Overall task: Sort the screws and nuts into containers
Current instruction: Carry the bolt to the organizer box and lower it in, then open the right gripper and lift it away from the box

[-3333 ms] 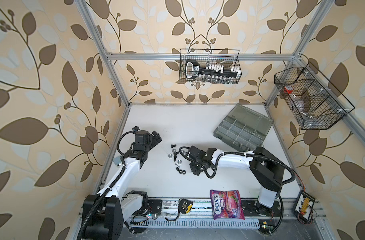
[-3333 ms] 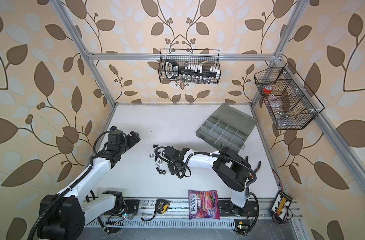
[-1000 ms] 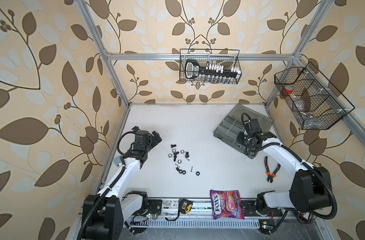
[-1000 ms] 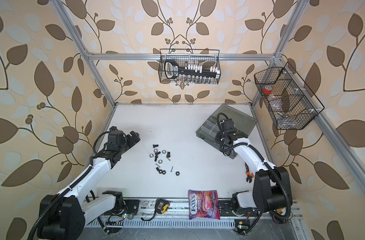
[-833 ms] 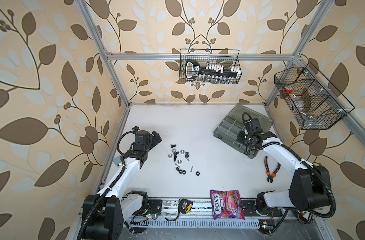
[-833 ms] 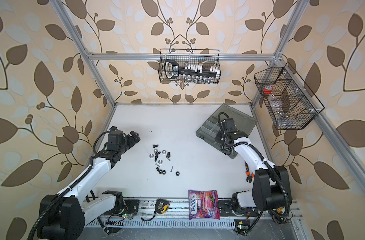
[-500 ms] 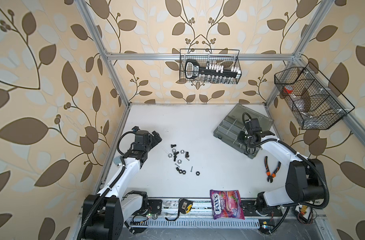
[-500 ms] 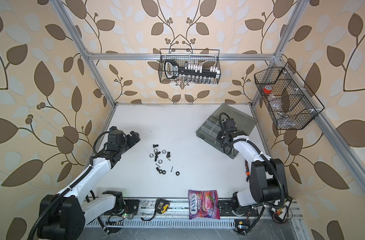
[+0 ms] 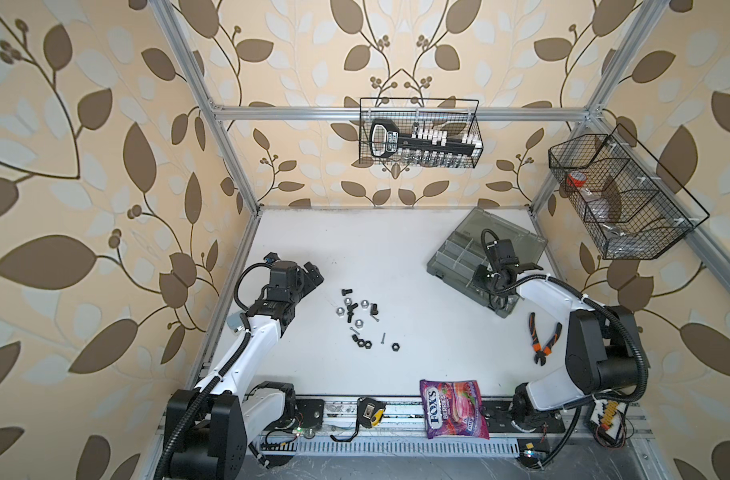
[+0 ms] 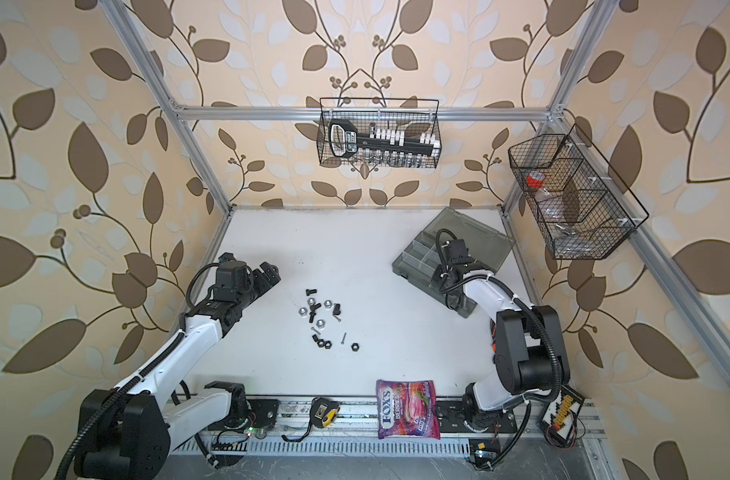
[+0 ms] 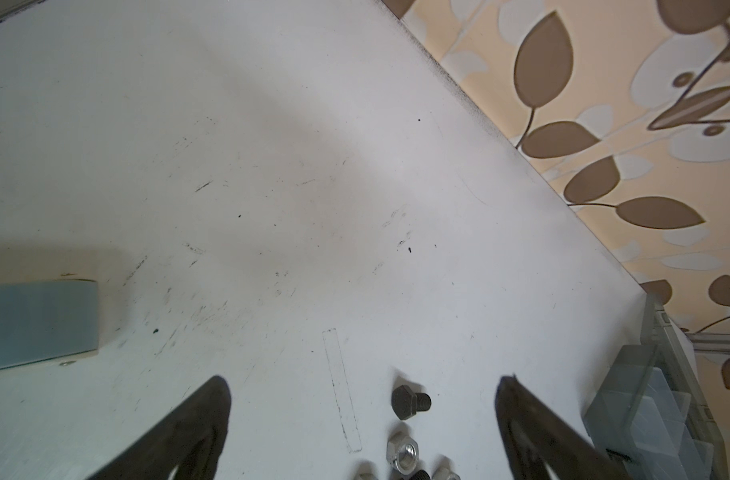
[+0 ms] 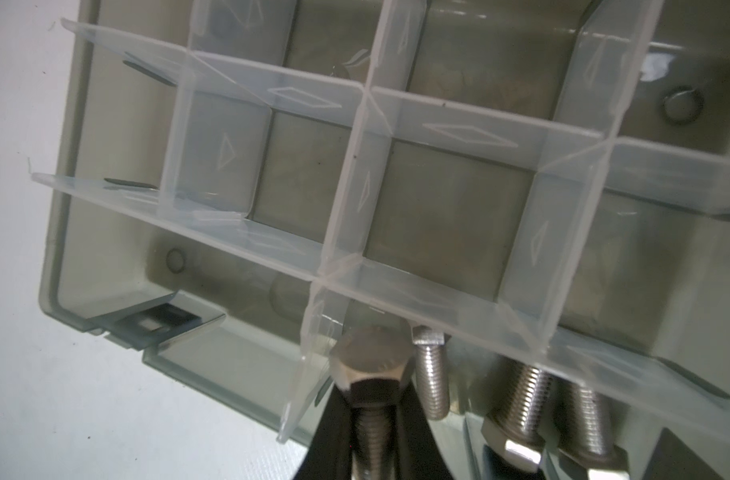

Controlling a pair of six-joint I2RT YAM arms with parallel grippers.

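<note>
Loose screws and nuts [image 9: 357, 309] [image 10: 321, 311], black and silver, lie scattered mid-table. My left gripper [image 9: 313, 274] [image 10: 269, 274] hangs open just left of them; its wrist view shows a black screw [image 11: 409, 402] and a silver nut [image 11: 402, 451] between the spread fingers of the left gripper [image 11: 363, 386]. My right gripper [image 9: 485, 276] [image 10: 440, 278] is over the grey organizer box [image 9: 450, 257] of containers. In the right wrist view the right gripper [image 12: 371, 399] is shut on a silver hex-head screw [image 12: 371, 361], above a compartment holding other silver screws [image 12: 517, 399].
Orange-handled pliers [image 9: 542, 338] lie right of the box. A candy bag [image 9: 454, 409] and a tape measure [image 9: 369, 417] sit at the front edge. Black wire baskets hang on the back wall [image 9: 417, 141] and the right wall [image 9: 621, 195].
My right gripper left the pile and crossed to the organizer box with the silver screw; over the last second it shifted only slightly there. The left arm stayed still.
</note>
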